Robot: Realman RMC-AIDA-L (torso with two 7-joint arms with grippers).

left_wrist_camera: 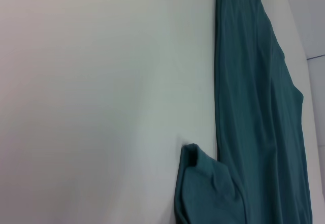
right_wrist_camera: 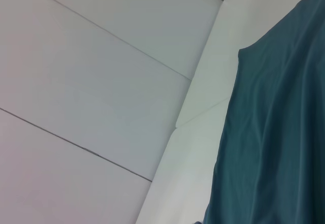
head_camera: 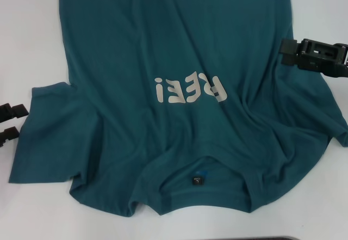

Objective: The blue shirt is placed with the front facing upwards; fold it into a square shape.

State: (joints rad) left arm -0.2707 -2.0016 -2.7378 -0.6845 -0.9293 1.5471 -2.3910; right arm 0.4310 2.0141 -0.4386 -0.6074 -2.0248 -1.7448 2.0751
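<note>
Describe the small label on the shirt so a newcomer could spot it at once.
A blue shirt lies spread face-up over the white table. Its round collar is nearest the robot; the label sits just inside it, a tiny black square below the pale letters.

Head view: looked forward and steeply down from above the white bench (head_camera: 32,38), fairly near, wide enough to take in the blue shirt (head_camera: 163,44) from collar at the near edge to the cut-off hem at the far edge, with the left pincer (head_camera: 10,123) at the left border and the right pincer (head_camera: 288,52) at the right border.

Left wrist view: looked down from low over the bench (left_wrist_camera: 101,82), close, along one side edge of the blue shirt (left_wrist_camera: 254,107) and its sleeve.

Right wrist view: faced obliquely across the bench (right_wrist_camera: 203,132) edge toward the wall (right_wrist_camera: 76,82) beyond, close to the blue shirt (right_wrist_camera: 274,132).

Shared by all three: shirt fabric and white bench surface.
</note>
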